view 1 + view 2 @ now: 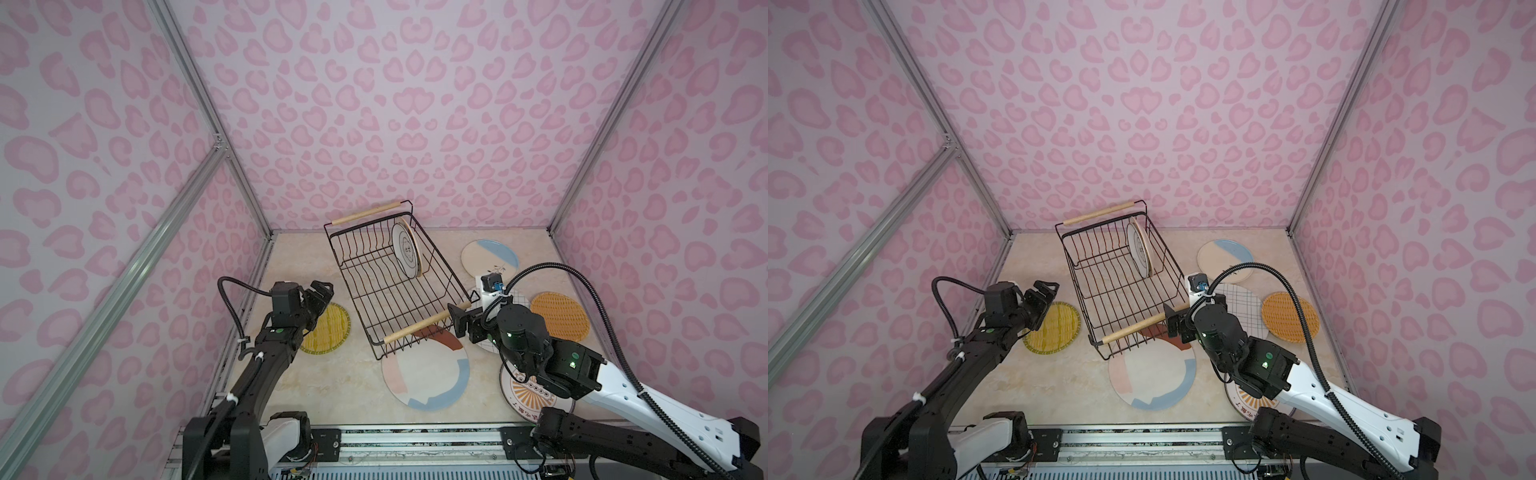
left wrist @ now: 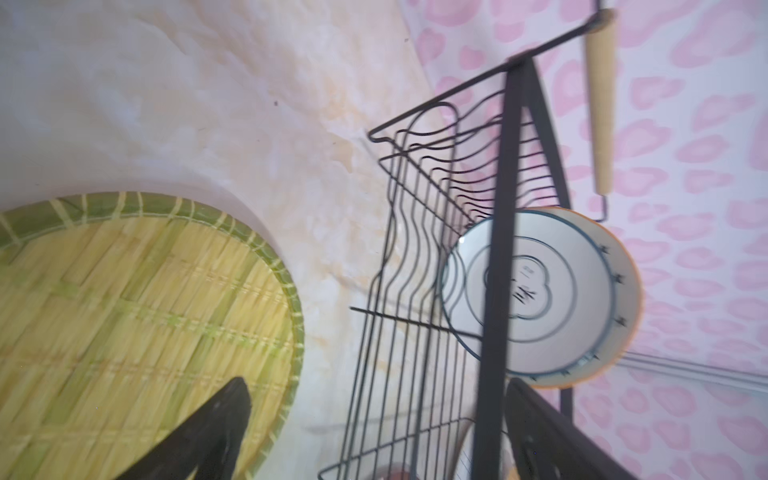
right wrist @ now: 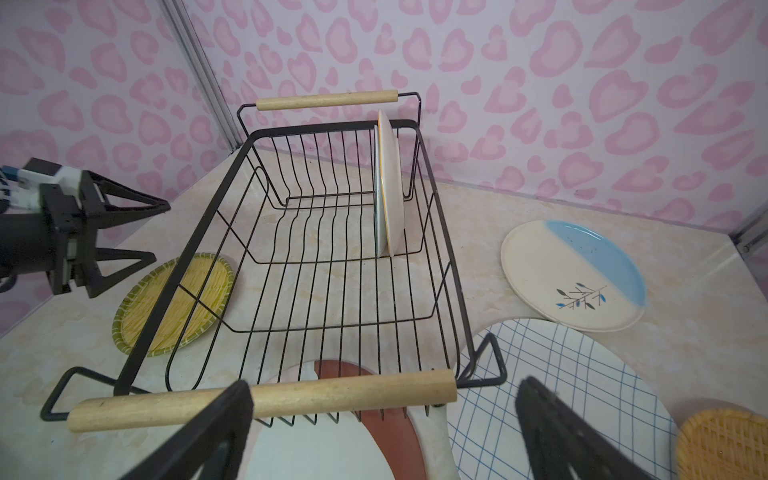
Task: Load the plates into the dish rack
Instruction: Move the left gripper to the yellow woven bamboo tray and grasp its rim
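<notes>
The walls are pink with darker pink blotches, and the counter [image 1: 328,386] is pale like marble. The dish rack [image 1: 417,327] sits in the middle of the counter, turned a little, with a wooden handle at each end. Two plates stand on edge in it, close together, near the far handle: a white starred plate [image 2: 536,291], and behind it a plate with an orange edge [image 3: 395,187]. The other plates lie flat on the counter. A yellow woven plate [image 1: 328,332] is left of the rack. A plate with big colour patches [image 1: 424,374] peeks out from under the rack's near end. A blue-grid plate [image 3: 561,395] is just right of that end, with an orange woven plate [image 1: 559,316] beside it and a cream-and-blue plate with a sprig [image 1: 490,257] farther back. A sunburst plate [image 1: 528,395] is mostly hidden under the right arm. The left gripper [image 3: 160,229] is wide apart and holds nothing, up above the far edge of the yellow plate. The right gripper [image 3: 384,384] is wide apart too, at the near wooden handle. I cannot tell if it touches the handle.
</notes>
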